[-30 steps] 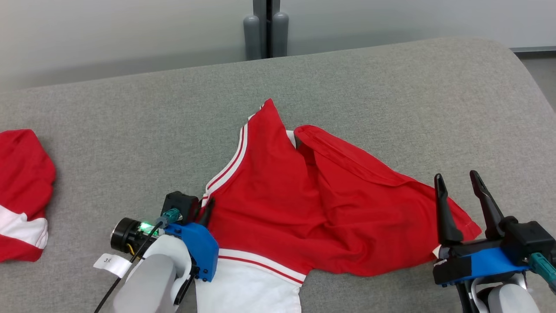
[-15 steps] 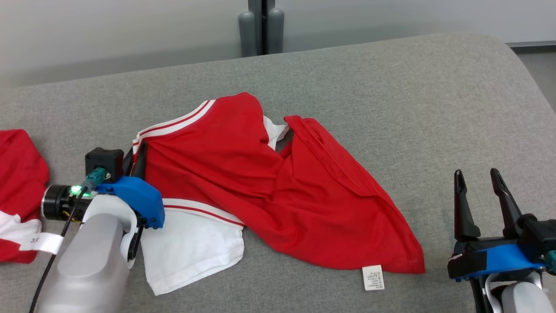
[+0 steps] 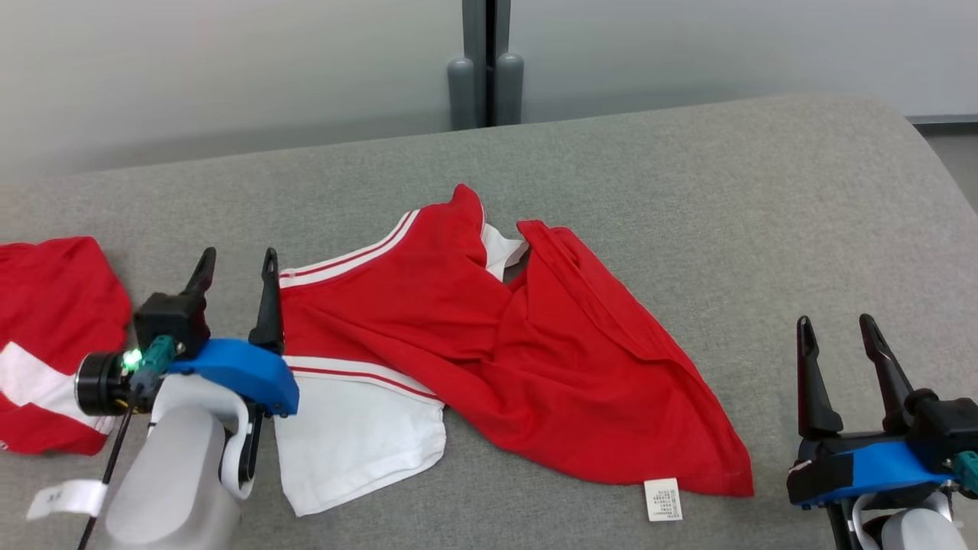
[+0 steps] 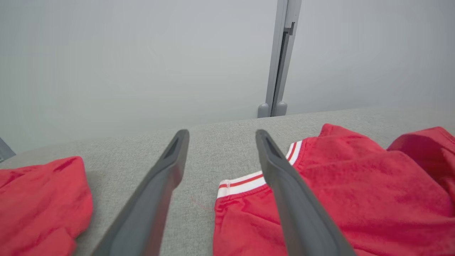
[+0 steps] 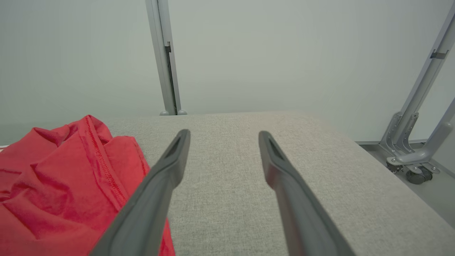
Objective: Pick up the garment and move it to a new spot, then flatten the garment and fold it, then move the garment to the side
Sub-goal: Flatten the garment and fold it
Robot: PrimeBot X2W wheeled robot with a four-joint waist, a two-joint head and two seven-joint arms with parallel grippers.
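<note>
A wide grey padded surface (image 3: 688, 191) is seen. The red and white garment (image 3: 497, 344) is spread on its middle, wrinkled, between the two grippers. Another red cloth (image 3: 53, 305) is laid at the left edge. The left gripper (image 3: 238, 258) is held wide open and empty, just beside the garment's left side. The right gripper (image 3: 834, 325) is also opened wide, with nothing grasped, near the garment's right corner. A small white label (image 3: 662, 499) is attached there.

I'm getting bright, even, diffuse light from overhead in every view — no glare, just a thin soft shadow along the garment (image 3: 535, 359) hem toward 6 o'clock — the head view crisp, the wrist views bowing the table (image 4: 220, 142) edge and softening at 6 o'clock.
</note>
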